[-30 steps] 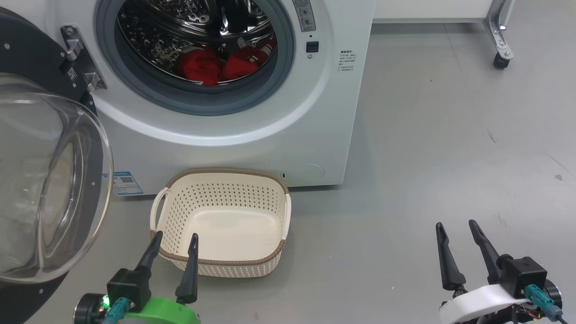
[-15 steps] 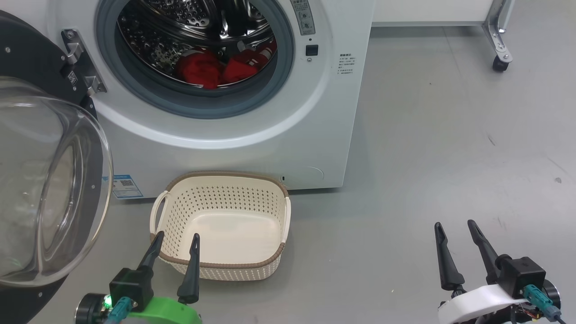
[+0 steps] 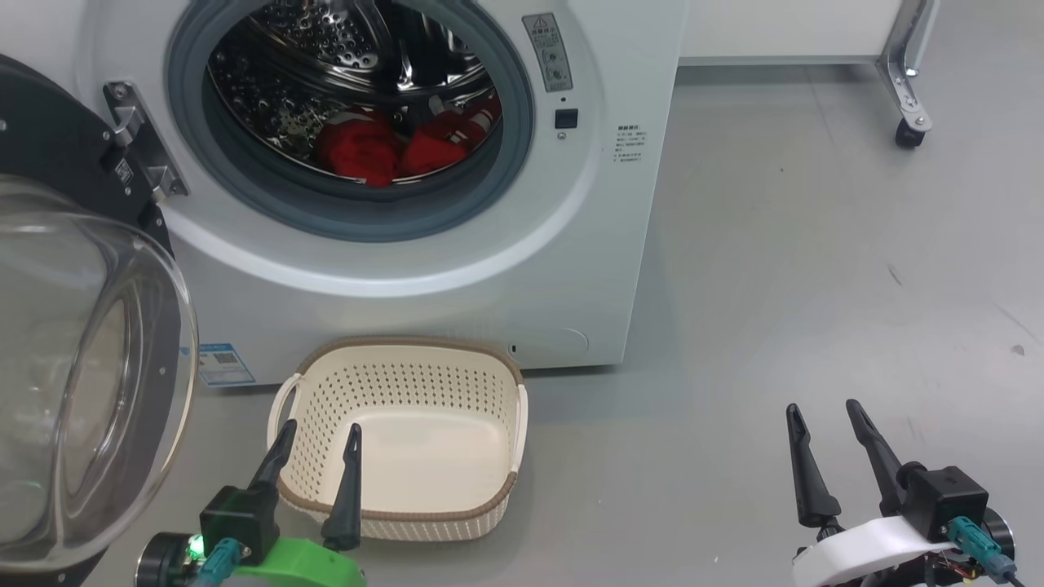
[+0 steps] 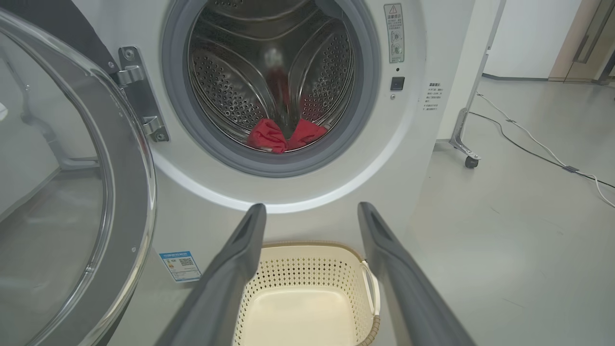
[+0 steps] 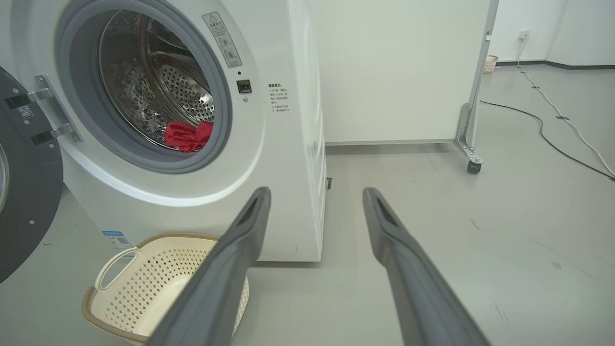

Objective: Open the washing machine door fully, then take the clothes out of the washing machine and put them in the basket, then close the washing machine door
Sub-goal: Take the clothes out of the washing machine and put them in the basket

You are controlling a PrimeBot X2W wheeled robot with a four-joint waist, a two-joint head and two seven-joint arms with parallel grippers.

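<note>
While the door (image 3: 81, 367) stands swung wide left of the washing machine (image 3: 408, 277), the red clothes (image 3: 383, 151) lie low in its drum (image 3: 326, 49) and the basket (image 3: 408, 346) sits on the floor (image 3: 734, 326) just before it. The left gripper (image 3: 321, 426), at the basket's near rim, and the right gripper (image 3: 822, 406), over the floor well apart, gape wide, empty.

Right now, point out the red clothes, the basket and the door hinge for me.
red clothes (image 3: 364, 151): head view, on the bunched middle of the left garment.
basket (image 3: 408, 383): head view, on its perforated back wall.
door hinge (image 3: 140, 137): head view, on the middle of the metal bracket.
</note>
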